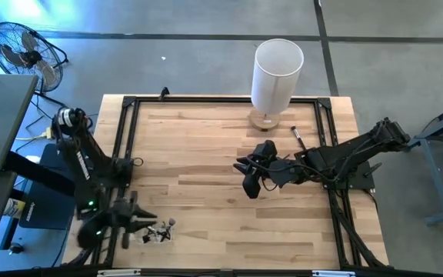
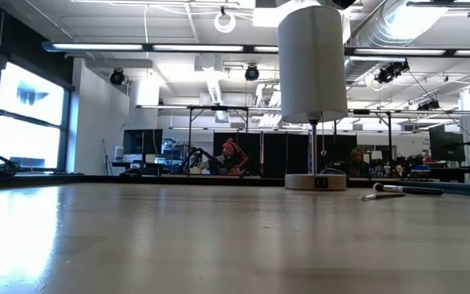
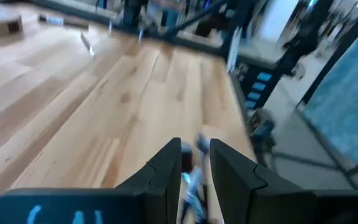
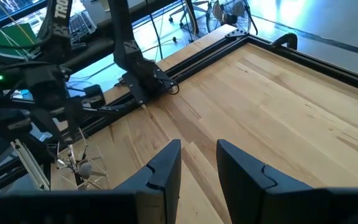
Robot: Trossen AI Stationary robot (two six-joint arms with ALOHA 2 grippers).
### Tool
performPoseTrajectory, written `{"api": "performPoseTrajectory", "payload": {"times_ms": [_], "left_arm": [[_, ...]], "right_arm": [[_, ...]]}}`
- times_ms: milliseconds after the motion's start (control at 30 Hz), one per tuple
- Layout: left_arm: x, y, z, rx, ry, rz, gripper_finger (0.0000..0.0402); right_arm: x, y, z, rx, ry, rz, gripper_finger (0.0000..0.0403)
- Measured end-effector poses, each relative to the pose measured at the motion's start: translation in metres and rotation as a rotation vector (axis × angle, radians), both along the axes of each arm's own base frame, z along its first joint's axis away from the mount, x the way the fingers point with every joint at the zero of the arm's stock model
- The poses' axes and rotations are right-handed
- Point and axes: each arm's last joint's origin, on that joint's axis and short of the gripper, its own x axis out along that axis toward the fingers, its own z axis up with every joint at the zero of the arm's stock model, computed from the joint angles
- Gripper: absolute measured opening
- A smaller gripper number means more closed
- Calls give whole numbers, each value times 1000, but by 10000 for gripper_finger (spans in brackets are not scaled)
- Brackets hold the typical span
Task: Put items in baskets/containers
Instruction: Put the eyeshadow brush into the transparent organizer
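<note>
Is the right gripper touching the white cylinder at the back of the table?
Apart. In the high view the right gripper hangs over mid-table, with bare wood between it and the white cylinder.

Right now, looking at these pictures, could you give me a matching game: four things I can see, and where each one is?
Things:
1. white cylinder
2. fan
3. left arm
4. right arm

Places:
a. reaching over the middle of the table
b. on the floor, off the table's back left corner
c. standing at the table's back edge
d. at the front left corner, by a small tangle of thin sticks

Pairs: 1-c, 2-b, 3-d, 4-a
</note>
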Motion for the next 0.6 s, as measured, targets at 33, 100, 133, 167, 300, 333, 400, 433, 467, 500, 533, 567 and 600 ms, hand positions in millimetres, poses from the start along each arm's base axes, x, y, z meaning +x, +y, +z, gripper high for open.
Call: {"api": "performPoseTrajectory", "payload": {"times_ms": [33,100,133,167,300,333,400,433,467,500,533,567,600], "left_arm": [[8,3,2,6,28,-4,84],[27,11,5,24,62,11,83],[36,16,7,35,71,25,83],[46,21,10,45,74,39,83],[79,42,26,89,39,48,83],[87,48,31,91,19,38,83],[104,61,41,96,-12,29,83],[113,67,46,95,-21,27,83],[120,75,51,97,-27,33,83],[128,82,57,97,-33,38,83],[135,90,62,100,-38,34,83],[141,97,68,106,-39,26,83],[146,105,73,114,-36,19,83]], "right_arm": [[0,0,0,0,0,0,96],[0,0,0,0,0,0,96],[0,0,0,1,0,0,96],[0,0,0,0,0,0,96],[0,0,0,2,-1,0,96],[0,0,0,2,-1,0,96],[0,0,0,3,-1,0,96],[0,0,0,3,-1,0,97],[0,0,0,3,-1,0,97],[0,0,0,3,0,0,96],[0,0,0,3,4,-1,96],[-1,0,-1,9,10,-5,96],[-1,0,-2,21,17,-12,96]]}}
